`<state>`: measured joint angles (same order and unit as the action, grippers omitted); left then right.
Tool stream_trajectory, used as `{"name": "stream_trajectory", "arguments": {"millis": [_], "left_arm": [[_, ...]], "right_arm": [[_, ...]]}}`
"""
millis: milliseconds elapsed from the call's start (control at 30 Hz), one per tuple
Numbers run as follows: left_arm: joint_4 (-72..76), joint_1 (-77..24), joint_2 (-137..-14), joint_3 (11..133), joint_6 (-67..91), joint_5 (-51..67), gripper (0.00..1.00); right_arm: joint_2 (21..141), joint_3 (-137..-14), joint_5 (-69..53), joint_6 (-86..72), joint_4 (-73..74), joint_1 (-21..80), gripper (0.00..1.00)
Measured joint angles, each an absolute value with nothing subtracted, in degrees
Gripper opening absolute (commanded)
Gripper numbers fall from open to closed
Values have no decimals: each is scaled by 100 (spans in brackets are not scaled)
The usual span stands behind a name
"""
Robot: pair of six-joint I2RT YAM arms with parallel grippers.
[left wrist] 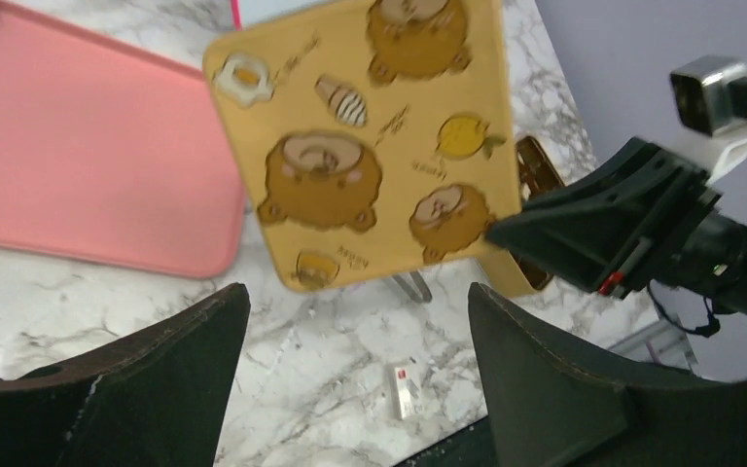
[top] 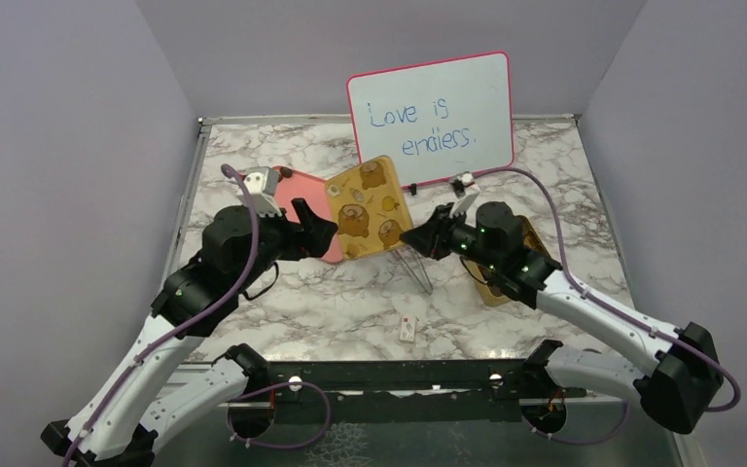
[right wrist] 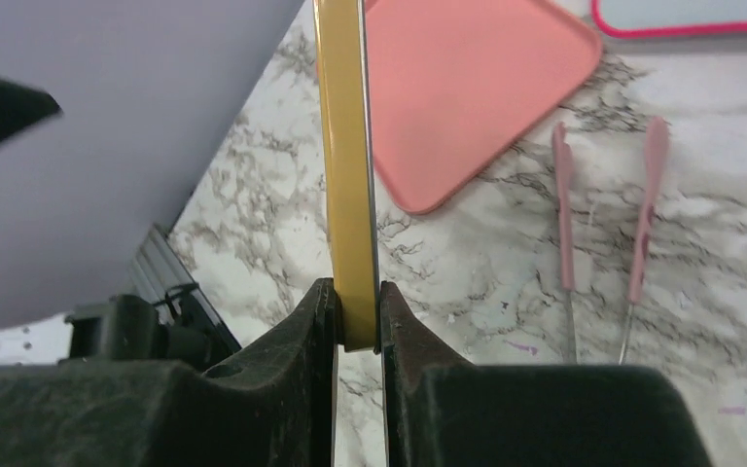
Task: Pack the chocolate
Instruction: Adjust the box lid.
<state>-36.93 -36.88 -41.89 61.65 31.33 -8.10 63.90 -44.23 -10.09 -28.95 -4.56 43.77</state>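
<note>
Marble-veined tabletop | left fingers wide, empty | right fingers pinch flat square gold lid

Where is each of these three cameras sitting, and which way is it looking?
Top: above and behind the arms, looking down at the table; both arms show.
Left wrist: faces the yellow bear lid; its open fingers show.
Right wrist: looks along that lid's edge; its fingers clamp it.
All share the pink tray.

Plain lavender walls on 3 sides. Marble-pattern tabletop, white with grey veins, metal trim along edges. Pink-framed whiteboard propped at back wall, blue handwriting. Even, soft light; faint shadows.
</note>
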Motion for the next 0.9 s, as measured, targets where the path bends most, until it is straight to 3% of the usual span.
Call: {"name": "stream_trajectory", "arguments": {"millis": [267, 567, 700, 900], "left_arm": [[-2681, -3688, -4882, 5391, 3732, 349, 77], [-1358, -3688, -6370, 5393, 3879, 1085, 77], [-836, -3688, -7076, 5398, 4014, 1332, 77], [108, -3691, -7931, 5478, 4399, 1844, 90]], "right_arm": [[4890, -3592, -191, -4101, -491, 4047, 1], [2517, -3044, 1559, -5194, 580, 4038, 1], [2018, -3048, 2141, -5572, 1306, 4038, 1], [1671, -3240, 2814, -6556, 2600, 4038, 1]]}}
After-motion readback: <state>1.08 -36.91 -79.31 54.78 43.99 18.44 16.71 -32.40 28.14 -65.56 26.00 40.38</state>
